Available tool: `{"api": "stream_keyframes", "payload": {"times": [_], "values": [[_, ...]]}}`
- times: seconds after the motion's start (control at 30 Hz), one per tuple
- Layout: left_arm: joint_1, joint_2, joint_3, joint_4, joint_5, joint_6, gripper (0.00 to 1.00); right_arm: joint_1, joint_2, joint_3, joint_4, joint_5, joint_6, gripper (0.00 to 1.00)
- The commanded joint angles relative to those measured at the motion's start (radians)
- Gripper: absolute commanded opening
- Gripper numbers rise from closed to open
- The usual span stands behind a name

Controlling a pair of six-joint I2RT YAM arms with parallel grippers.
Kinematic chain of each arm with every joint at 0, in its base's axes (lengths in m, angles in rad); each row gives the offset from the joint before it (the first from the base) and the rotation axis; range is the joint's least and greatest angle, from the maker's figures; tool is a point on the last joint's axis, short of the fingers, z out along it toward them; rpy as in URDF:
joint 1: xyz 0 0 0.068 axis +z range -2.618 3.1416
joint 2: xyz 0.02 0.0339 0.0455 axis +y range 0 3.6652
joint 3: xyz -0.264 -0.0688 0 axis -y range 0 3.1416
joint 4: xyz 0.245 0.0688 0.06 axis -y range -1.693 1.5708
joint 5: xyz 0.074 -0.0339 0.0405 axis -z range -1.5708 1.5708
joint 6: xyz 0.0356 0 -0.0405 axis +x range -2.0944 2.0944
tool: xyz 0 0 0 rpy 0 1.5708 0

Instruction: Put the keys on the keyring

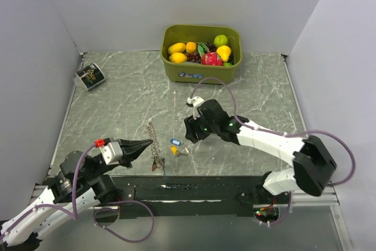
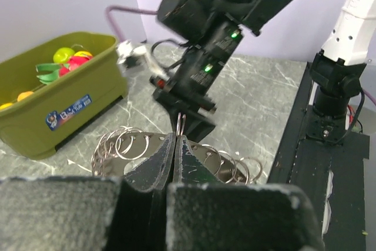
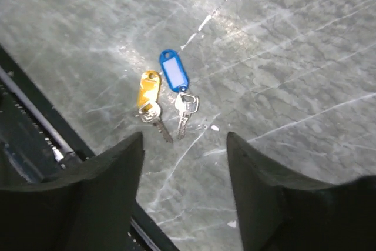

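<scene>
The keyring [image 1: 155,145] is a thin grey metal strip strung with several wire loops, held up above the table's front by my left gripper. In the left wrist view its loops [image 2: 126,143] spread behind my left gripper [image 2: 177,139], which is shut with one loop pinched between its tips. In the top view the left gripper [image 1: 148,143] is at the keyring's left side. Two keys lie just right of it, one with a blue tag [image 1: 175,141] [image 3: 174,72] and one with a yellow tag [image 1: 175,151] [image 3: 148,90]. My right gripper [image 3: 184,137] [image 1: 191,132] is open above the table, beside the keys.
A green bin [image 1: 200,73] of toy fruit stands at the back centre and shows in the left wrist view [image 2: 59,107]. A small dark card [image 1: 90,76] lies at the back left. Grey walls close in three sides. A black rail [image 1: 194,185] runs along the front edge.
</scene>
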Motion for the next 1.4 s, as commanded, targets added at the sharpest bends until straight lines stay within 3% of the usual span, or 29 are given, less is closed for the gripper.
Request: {"api": "stream_keyframes", "payload": {"times": [0.0, 0.1, 0.4, 1.1, 1.3, 1.37], "values": [[-0.002, -0.016, -0.015, 0.073, -0.007, -0.026, 0.01, 0.023, 0.103, 0.093, 0.001, 0.038, 0.017, 0.57], [-0.002, -0.007, -0.017, 0.083, 0.004, -0.034, 0.01, 0.043, 0.203, 0.134, -0.005, 0.058, 0.014, 0.49], [-0.002, 0.042, -0.021, 0.096, 0.011, -0.038, 0.01, 0.1, 0.376, 0.238, -0.048, 0.083, 0.029, 0.47], [-0.004, 0.069, -0.043, 0.14, 0.016, -0.049, 0.01, 0.117, 0.446, 0.242, -0.054, 0.101, 0.04, 0.34], [-0.002, 0.066, -0.047, 0.137, 0.014, -0.052, 0.01, 0.118, 0.446, 0.237, -0.028, 0.101, 0.04, 0.23], [-0.004, 0.066, -0.047, 0.139, 0.013, -0.049, 0.01, 0.115, 0.443, 0.229, -0.016, 0.098, 0.037, 0.15]]}}
